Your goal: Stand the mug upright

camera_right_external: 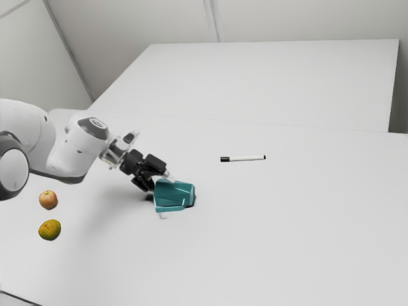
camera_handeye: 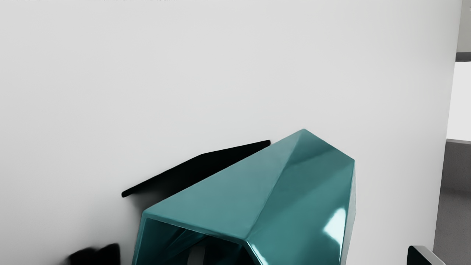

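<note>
At the mouth of the mug stands my black gripper (camera_right_external: pixel 159 181), reaching down at a slant from the exterior view's left. The teal faceted mug (camera_right_external: pixel 173 196) lies on its side on the table, its mouth turned toward the hand. In the wrist view my gripper (camera_handeye: pixel 308 256) is open, its fingers wide apart: one fingertip (camera_handeye: pixel 196 255) shows inside the mouth of the mug (camera_handeye: pixel 294 191), the other is beyond the mug's outer wall. I cannot make out the mug's handle.
A white marker with a black cap (camera_right_external: pixel 245 158) lies beyond the mug, toward the exterior view's right. A reddish apple (camera_right_external: pixel 48 199) and a yellow-green fruit (camera_right_external: pixel 50 230) are at the exterior view's left, near the arm. The white table (camera_right_external: pixel 287 242) extends around them.
</note>
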